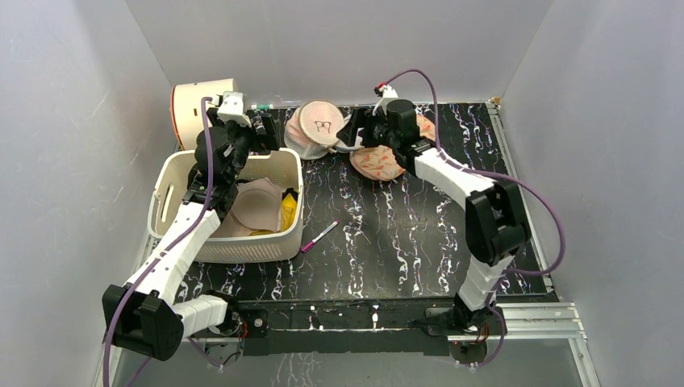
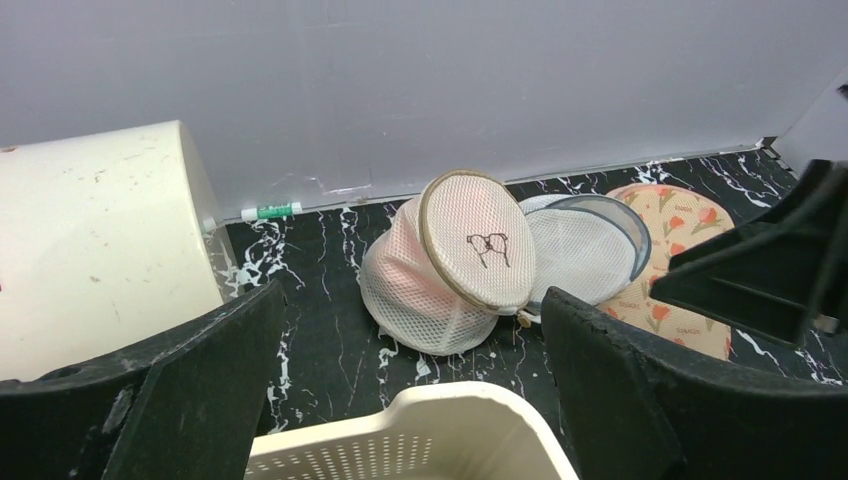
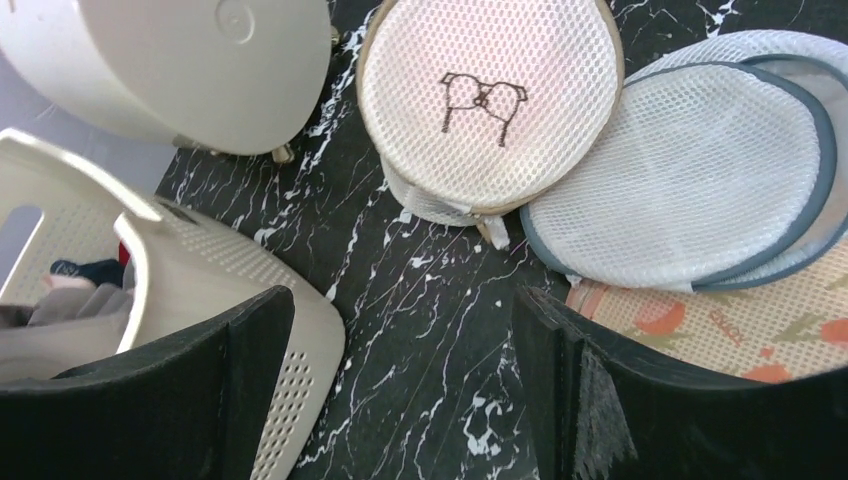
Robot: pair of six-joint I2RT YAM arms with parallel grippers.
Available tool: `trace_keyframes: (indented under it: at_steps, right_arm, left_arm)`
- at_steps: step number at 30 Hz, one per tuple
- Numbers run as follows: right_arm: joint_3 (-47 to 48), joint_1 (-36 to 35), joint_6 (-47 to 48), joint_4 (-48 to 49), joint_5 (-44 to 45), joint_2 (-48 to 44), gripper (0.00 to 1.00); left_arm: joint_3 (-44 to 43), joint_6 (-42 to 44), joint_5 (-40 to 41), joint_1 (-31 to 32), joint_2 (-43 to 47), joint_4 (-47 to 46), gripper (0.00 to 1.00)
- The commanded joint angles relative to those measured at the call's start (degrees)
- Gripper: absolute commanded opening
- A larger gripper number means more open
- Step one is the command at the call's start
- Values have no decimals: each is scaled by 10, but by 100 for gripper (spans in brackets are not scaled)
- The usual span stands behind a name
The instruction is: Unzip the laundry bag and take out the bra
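Dome-shaped beige mesh laundry bag [image 2: 470, 255], tilted at the rear of the marbled black worktop [image 1: 403, 234], encloses the pink bra [image 2: 400, 268]. A grey-rimmed round mesh pouch [image 3: 680, 180] touches it. The perforated cream basket [image 1: 173, 173] holds a beige moulded bra [image 1: 258, 205]. Left jaws and right jaws stand apart, empty.

A black line drawing of a bra marks the face of the laundry bag [image 3: 490, 100]. Small lettering on the orange pouch [image 3: 720, 335] and the green label on the tube [image 2: 268, 211] cannot be read.
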State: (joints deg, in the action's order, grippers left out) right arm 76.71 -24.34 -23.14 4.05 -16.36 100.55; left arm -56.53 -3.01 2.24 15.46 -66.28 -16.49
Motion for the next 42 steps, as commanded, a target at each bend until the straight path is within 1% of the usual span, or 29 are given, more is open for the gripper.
trace_keyframes:
  at_steps: [1, 6, 8, 13, 14, 15, 16, 21, 26, 29, 31, 34, 36, 39, 42]
  right_arm:
    - [50, 7, -57, 49, -9, 52, 78]
    - [101, 10, -148, 83, -40, 137, 79]
    - [130, 11, -169, 95, -53, 172, 77]
    - [182, 26, -217, 122, -69, 243, 77]
    - [186, 30, -233, 133, -75, 257, 76]
    - [194, 35, -252, 141, -82, 275, 71]
    - [201, 38, -266, 145, -89, 287, 69]
    - [210, 48, -294, 166, -91, 317, 70]
    - [241, 49, -313, 171, -95, 355, 70]
    - [253, 49, -338, 191, -97, 377, 67]
    - [264, 49, -354, 213, -108, 391, 62]
    - [284, 49, -377, 230, -112, 410, 61]
    - [296, 48, -398, 240, -118, 423, 58]
    - [311, 45, -414, 255, -123, 437, 52]
    - [335, 41, -426, 259, -128, 448, 44]
  left_arm:
    - [3, 14, -11, -6, 23, -29, 98]
    - [5, 22, -17, -12, 26, -30, 98]
    - [7, 26, -14, -11, 27, -32, 98]
    - [8, 23, -20, -12, 24, -33, 98]
    - [7, 22, -22, -12, 23, -32, 98]
    - [7, 23, -23, -12, 23, -32, 98]
    - [7, 23, -24, -12, 24, -32, 98]
    - [5, 23, -22, -12, 24, -30, 98]
    - [4, 19, -25, -13, 19, -29, 98]
    - [4, 19, -26, -13, 17, -30, 98]
    - [4, 19, -25, -13, 16, -30, 98]
    - [3, 17, -27, -14, 16, -29, 98]
    - [2, 14, -29, -16, 15, -28, 98]
    - [2, 12, -31, -17, 10, -28, 98]
    - [0, 12, -33, -18, 8, -27, 98]
